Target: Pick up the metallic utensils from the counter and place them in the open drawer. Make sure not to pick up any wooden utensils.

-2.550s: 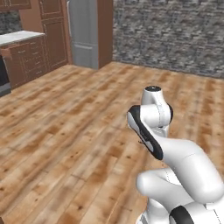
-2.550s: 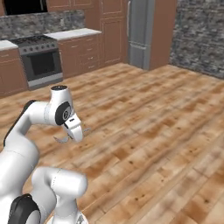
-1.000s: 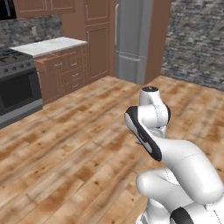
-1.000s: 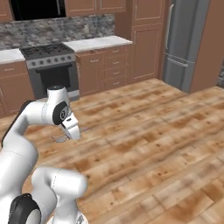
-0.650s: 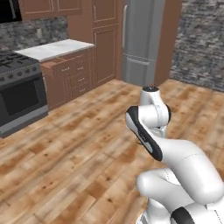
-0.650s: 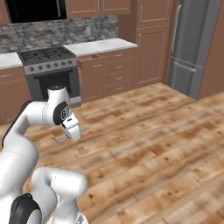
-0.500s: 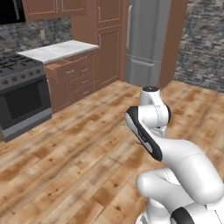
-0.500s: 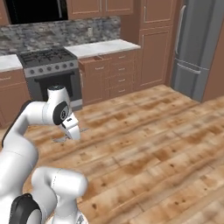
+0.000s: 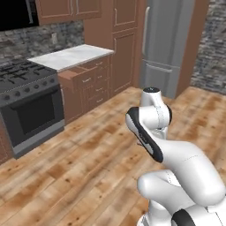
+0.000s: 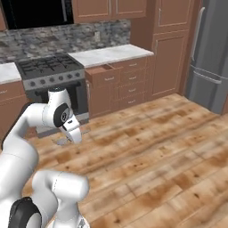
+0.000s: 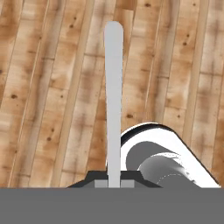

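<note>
While end effector [image 11: 114, 183] pinches fork [image 11: 113, 87], drawer [image 9: 75, 77] juts open.

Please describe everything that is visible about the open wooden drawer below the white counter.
The shallow reddish-brown wooden drawer is above a cabinet door, left of a stack of drawer fronts under the white marble counter, just right of the black stove. It is pulled out partly, its flat front panel with a small metal handle standing proud of the closed cabinet door below. It sits level. Its inside can partly be seen from here. Nothing touches it except its cabinet.
</note>
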Robot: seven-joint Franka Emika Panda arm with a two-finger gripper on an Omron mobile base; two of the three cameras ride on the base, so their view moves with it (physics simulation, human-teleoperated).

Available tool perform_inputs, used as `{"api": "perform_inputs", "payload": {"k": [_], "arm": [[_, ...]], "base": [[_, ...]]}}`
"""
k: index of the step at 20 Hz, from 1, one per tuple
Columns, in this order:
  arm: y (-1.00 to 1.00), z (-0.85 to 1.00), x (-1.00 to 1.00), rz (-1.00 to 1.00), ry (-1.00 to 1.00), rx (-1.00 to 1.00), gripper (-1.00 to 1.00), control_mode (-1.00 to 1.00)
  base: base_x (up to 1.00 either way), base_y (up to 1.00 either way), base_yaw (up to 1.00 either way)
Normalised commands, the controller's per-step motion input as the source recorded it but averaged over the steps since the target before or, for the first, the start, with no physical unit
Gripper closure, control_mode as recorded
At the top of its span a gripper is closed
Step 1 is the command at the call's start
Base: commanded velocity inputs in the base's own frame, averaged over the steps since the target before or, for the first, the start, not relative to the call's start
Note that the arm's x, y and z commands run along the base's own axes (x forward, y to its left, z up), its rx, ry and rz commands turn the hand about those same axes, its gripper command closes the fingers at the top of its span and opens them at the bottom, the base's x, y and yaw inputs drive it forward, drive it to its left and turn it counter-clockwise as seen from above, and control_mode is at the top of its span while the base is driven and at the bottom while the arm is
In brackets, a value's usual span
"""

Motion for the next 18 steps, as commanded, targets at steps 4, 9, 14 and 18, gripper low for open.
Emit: {"api": "perform_inputs", "payload": {"k": [4, 9, 14, 18], "arm": [[0.0, 0.0, 0.0, 0.0, 0.0, 0.0, 1.0, 1.0], [0.0, 0.0, 0.0, 0.0, 0.0, 0.0, 1.0, 1.0], [0.0, 0.0, 0.0, 0.0, 0.0, 0.0, 1.0, 1.0], [0.0, 0.0, 0.0, 0.0, 0.0, 0.0, 1.0, 1.0]], "base": [[1.0, 0.33, 0.0], [1.0, 0.21, -0.05], [1.0, 0.06, -0.1], [1.0, 0.18, -0.21]]}}
